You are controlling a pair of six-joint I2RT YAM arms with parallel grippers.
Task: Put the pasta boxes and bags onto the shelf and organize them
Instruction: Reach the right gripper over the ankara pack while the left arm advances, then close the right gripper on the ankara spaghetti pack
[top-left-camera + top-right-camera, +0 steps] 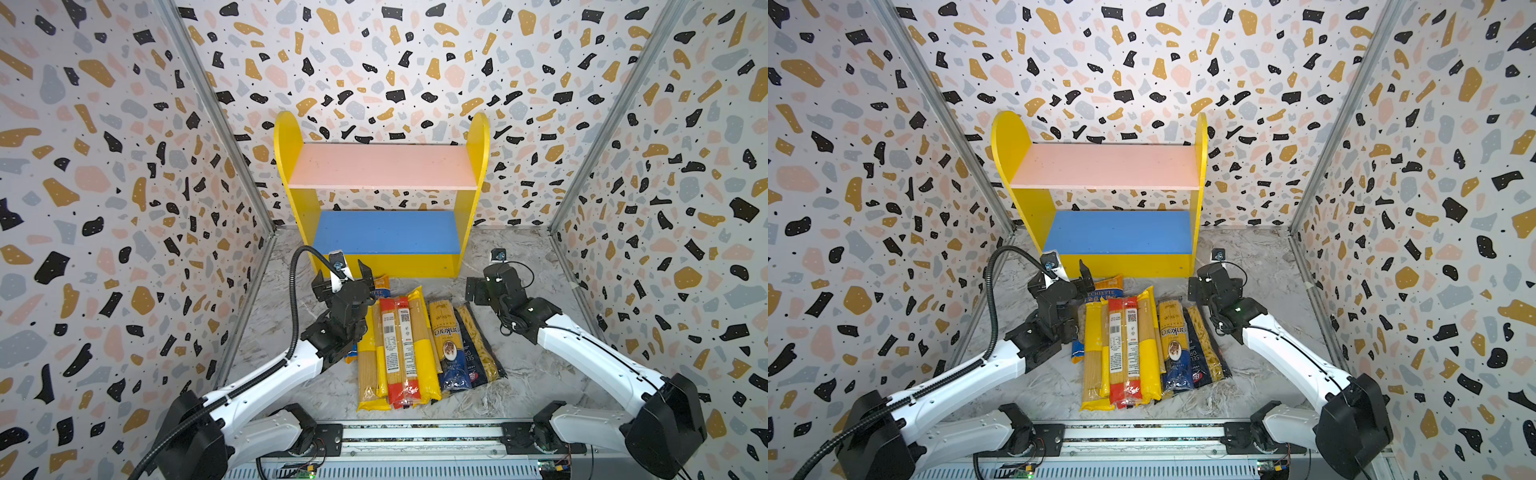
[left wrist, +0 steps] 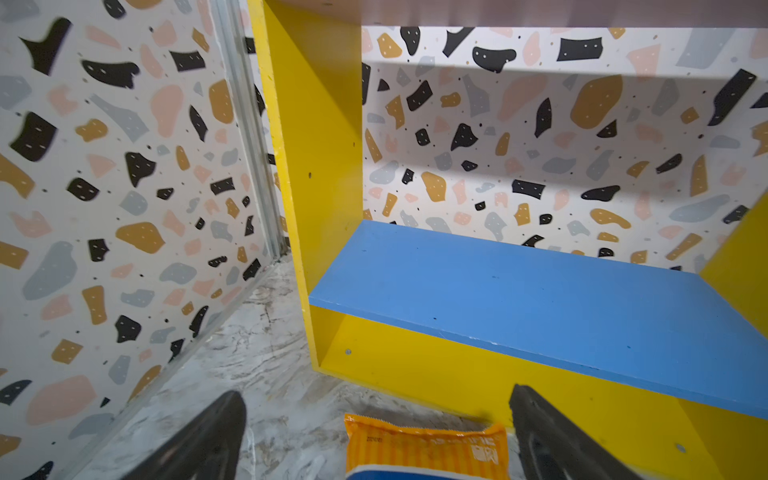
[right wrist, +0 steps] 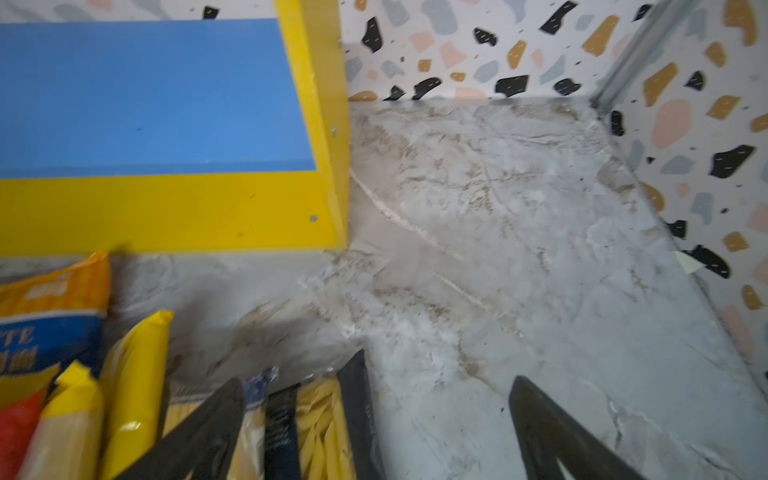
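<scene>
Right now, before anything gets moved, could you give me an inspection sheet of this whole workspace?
Surface: marble-look tabletop, no spills seen.
Job's things: shelf at the back, pink board and blue board both bare; pasta packs lie side by side in front of it, Orecchiette bag partly under them.
Clutter: small pale scrap at a wall's foot.
Grippers: left gripper open above the Orecchiette bag's end, holding nothing; right gripper open beside the packs, holding nothing.
Cables: black ribbed hose along the left arm; thin wires at the right wrist.
Surroundings: speckled walls on three sides.
</scene>
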